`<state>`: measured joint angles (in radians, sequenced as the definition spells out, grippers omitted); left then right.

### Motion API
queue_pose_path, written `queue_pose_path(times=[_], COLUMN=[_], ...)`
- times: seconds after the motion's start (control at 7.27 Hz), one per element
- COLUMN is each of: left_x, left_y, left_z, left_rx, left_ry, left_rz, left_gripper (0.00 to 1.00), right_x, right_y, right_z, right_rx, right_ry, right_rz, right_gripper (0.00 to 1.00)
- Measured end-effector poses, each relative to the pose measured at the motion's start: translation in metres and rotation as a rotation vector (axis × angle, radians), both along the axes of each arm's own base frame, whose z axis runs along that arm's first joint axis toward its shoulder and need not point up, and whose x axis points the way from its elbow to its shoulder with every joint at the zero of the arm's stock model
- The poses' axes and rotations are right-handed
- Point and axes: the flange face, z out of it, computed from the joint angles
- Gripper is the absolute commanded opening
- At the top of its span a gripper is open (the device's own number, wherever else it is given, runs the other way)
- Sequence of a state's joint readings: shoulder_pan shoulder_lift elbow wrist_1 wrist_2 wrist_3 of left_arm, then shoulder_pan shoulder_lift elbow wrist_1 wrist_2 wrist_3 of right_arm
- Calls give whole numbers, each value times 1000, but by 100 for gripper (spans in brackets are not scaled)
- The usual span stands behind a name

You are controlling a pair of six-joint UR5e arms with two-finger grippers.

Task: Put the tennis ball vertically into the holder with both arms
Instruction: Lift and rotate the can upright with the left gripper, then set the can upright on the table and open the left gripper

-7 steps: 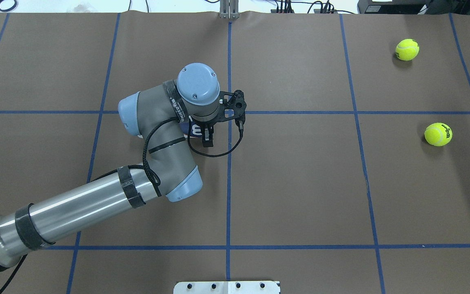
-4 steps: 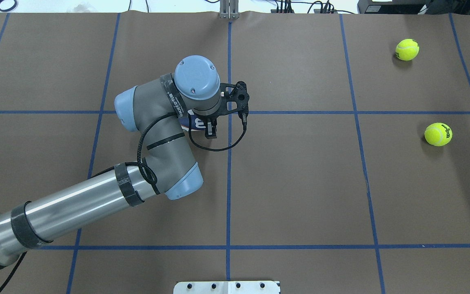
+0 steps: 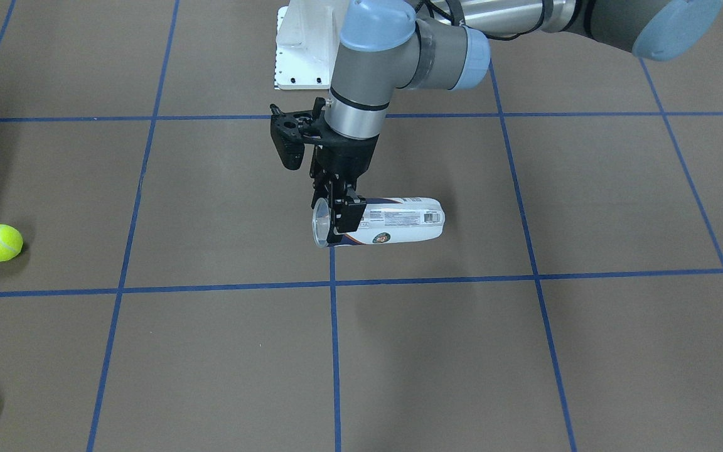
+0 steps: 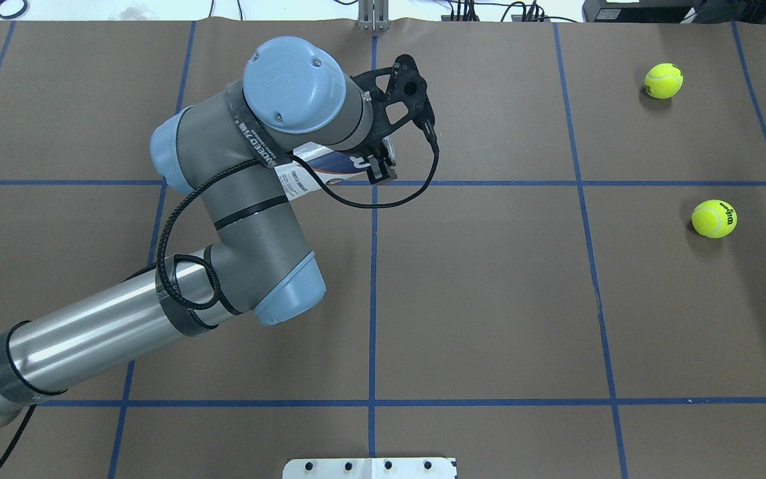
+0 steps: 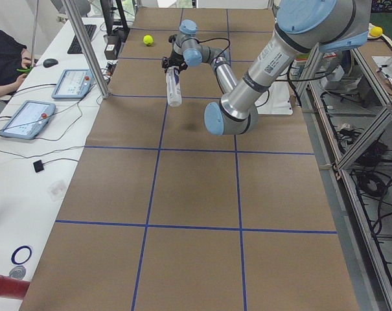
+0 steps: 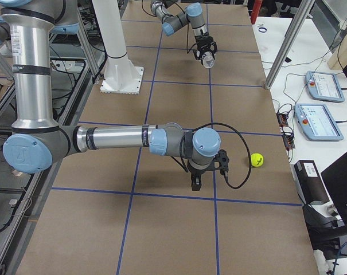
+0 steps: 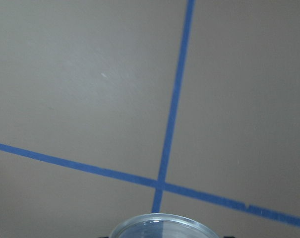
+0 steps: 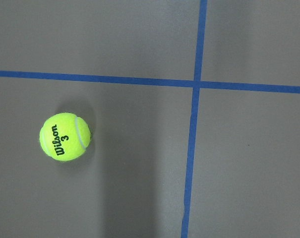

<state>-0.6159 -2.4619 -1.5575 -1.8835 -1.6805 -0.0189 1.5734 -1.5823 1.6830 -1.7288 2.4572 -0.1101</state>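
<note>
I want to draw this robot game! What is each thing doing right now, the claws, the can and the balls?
Holder: lifted off the table, lying sideways.
Left claw: shut on the holder.
Right claw: above the table; open or shut, cannot tell.
Two tennis balls: lying loose on the table.

The can [image 3: 399,223] is glossy clear plastic with a smooth printed label. The table cover [image 3: 524,351] is matt brown paper. The tennis ball [image 8: 65,135] looks fuzzy, and the left arm [image 4: 90,336] has a polished metal tube.
</note>
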Motion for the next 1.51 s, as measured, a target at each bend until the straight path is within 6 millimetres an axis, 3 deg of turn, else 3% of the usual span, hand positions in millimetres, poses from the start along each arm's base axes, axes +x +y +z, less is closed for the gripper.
queue_pose_path(times=[0.14, 0.28, 0.55, 0.83, 0.96, 1.24, 1.51], left_x=[-14, -28, -50, -39, -26, -9, -2], left_y=[1, 3, 9, 12, 23, 38, 38], left_z=[-12, -8, 53, 143, 168, 175, 183], left_rx=[15, 33, 96, 140, 141, 129, 125], left_ry=[160, 331, 636, 954, 1067, 1143, 1130], left_rz=[-90, -178, -294, -338, -351, -362, -368], left_gripper=[25, 25, 24, 23, 25, 29, 32], right_x=[0, 0, -1, -1, -1, -1, -1], right_y=[-1, -2, -3, -3, -3, -3, -4], right_z=[-2, -4, -5, -6, -6, -6, -6], right_rx=[3, 6, 9, 11, 11, 11, 11], right_ry=[0, -2, -5, -8, -9, -9, -8], right_rz=[0, 0, 0, 0, 0, 1, 0], right_gripper=[100, 100, 100, 100, 100, 100, 100])
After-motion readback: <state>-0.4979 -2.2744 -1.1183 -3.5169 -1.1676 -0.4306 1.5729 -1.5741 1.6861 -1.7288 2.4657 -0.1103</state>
